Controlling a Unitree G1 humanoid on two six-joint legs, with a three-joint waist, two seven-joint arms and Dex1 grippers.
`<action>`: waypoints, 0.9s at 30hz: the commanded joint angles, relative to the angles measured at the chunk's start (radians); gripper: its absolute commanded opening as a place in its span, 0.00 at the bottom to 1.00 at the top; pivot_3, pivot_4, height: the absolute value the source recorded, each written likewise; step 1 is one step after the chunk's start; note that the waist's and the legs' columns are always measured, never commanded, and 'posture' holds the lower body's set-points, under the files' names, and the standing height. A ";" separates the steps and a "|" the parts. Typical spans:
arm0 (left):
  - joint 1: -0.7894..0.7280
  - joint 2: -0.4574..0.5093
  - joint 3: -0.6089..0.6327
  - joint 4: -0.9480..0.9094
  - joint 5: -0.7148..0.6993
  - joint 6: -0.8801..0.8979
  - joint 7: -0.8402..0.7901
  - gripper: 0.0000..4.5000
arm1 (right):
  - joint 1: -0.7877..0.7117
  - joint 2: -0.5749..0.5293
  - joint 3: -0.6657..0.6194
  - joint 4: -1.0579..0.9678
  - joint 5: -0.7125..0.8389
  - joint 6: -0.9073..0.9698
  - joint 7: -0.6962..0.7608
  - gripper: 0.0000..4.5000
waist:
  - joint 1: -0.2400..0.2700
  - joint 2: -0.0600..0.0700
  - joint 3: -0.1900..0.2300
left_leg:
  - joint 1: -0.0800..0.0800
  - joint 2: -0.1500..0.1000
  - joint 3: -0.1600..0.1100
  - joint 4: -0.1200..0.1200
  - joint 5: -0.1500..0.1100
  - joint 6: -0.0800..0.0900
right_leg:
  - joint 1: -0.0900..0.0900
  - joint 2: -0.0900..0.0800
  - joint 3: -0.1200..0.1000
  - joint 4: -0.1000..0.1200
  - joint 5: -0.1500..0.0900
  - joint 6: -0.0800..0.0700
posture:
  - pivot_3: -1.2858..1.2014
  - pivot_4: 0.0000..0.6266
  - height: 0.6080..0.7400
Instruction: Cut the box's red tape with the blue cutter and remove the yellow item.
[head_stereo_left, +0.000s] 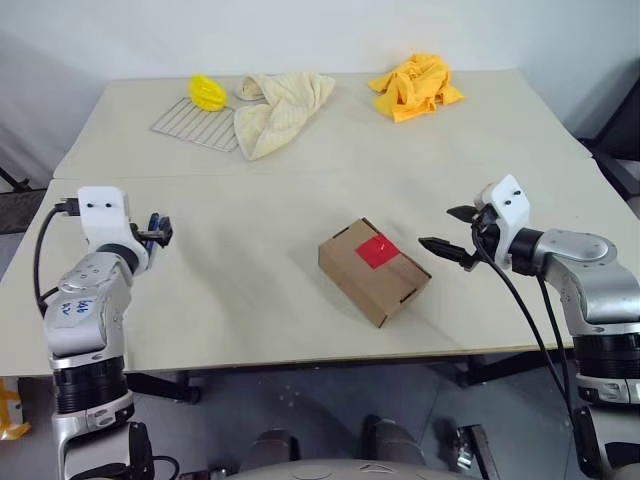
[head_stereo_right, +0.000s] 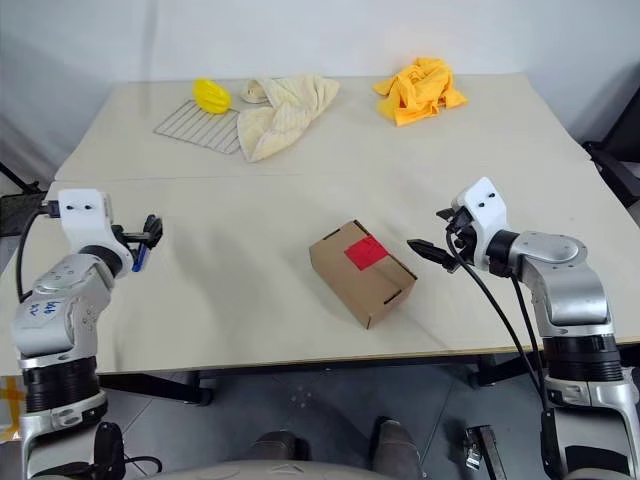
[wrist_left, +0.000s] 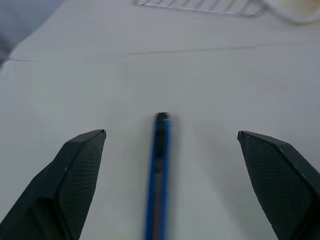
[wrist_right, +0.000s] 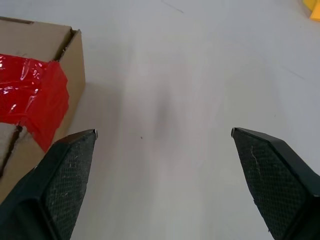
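Observation:
The brown box (head_stereo_left: 375, 272) lies closed and angled at the table's middle, with the red tape (head_stereo_left: 378, 250) across its top seam. The blue cutter (wrist_left: 158, 175) lies on the table at the left. In the left wrist view it runs lengthwise between the spread fingers of my left gripper (wrist_left: 171, 132), which is open and touches nothing. My right gripper (head_stereo_left: 452, 232) hovers just right of the box, open and empty. The right wrist view shows the box corner (wrist_right: 30, 60) and red tape (wrist_right: 30, 95) beside its fingers. The yellow item is in plain view.
At the back left a wire rack (head_stereo_left: 190, 127) carries a ridged yellow lemon-like object (head_stereo_left: 207, 92), and a cream towel (head_stereo_left: 275, 108) lies partly over it. An orange-yellow cloth (head_stereo_left: 415, 87) is bunched at the back right. A seam crosses the tabletop (head_stereo_left: 250, 300).

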 joint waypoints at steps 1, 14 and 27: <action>-0.016 0.022 0.030 0.032 0.010 0.007 0.010 1.00 | 0.000 -0.024 -0.022 -0.042 0.016 0.001 -0.005 1.00 | 0.000 0.000 0.000 | 0.000 0.000 0.000 0.000 0.000 0.000 | 0.000 0.000 0.000 0.000 0.000 0.000 | 0.52 0.24 1.00; -0.024 0.056 0.003 0.136 0.012 0.094 -0.032 0.65 | -0.002 -0.056 -0.013 -0.050 0.016 0.016 0.008 1.00 | -0.001 0.000 0.000 | 0.000 0.000 0.000 0.000 0.000 0.000 | 0.000 0.000 0.000 0.000 0.000 0.000 | 0.52 0.24 1.00; -0.035 0.098 -0.016 0.188 0.018 0.136 -0.055 0.38 | 0.002 -0.063 -0.007 -0.055 0.014 0.015 0.010 1.00 | -0.002 0.000 0.000 | 0.000 0.000 0.000 0.000 0.000 0.000 | 0.000 0.000 0.000 0.001 0.000 0.000 | 0.52 0.24 1.00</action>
